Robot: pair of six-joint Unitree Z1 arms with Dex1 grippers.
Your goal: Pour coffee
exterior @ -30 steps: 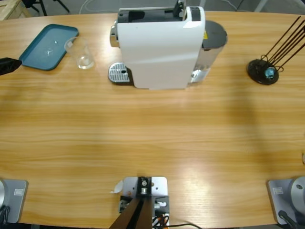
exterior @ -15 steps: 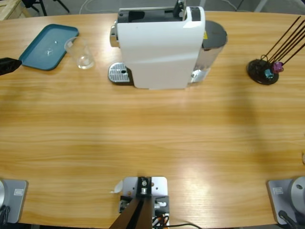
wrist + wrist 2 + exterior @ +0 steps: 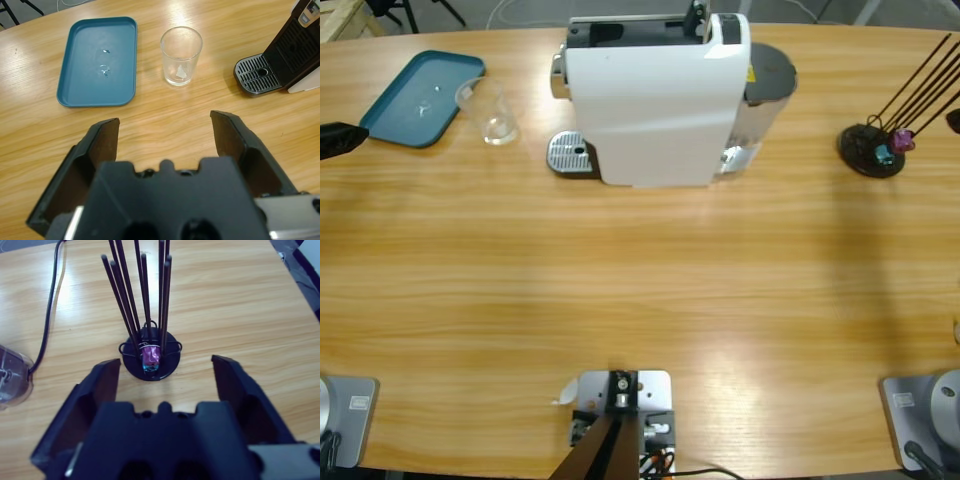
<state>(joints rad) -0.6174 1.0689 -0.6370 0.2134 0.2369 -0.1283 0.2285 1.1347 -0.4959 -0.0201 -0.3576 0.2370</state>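
The left gripper hangs with its jaws spread wide and nothing between them, aimed at the clear glass that stands upright at the upper middle of the left wrist view, just right of the teal tray and left of the coffee machine's drip grate. In the high view the glass sits at the upper left, near the white coffee machine. No coffee shows in the glass; only a pale glint sits at its bottom, so the pouring looks not yet begun. The right gripper is likewise spread and empty, facing the black capsule rack at the centre of its view, where a purple capsule rests at the base between the rods. The step in hand appears to be the reach: the left arm would do well to come in level, centre the glass between the jaws, and close on its lower half so it does not tip. The right arm should slip between the rods without snagging them.
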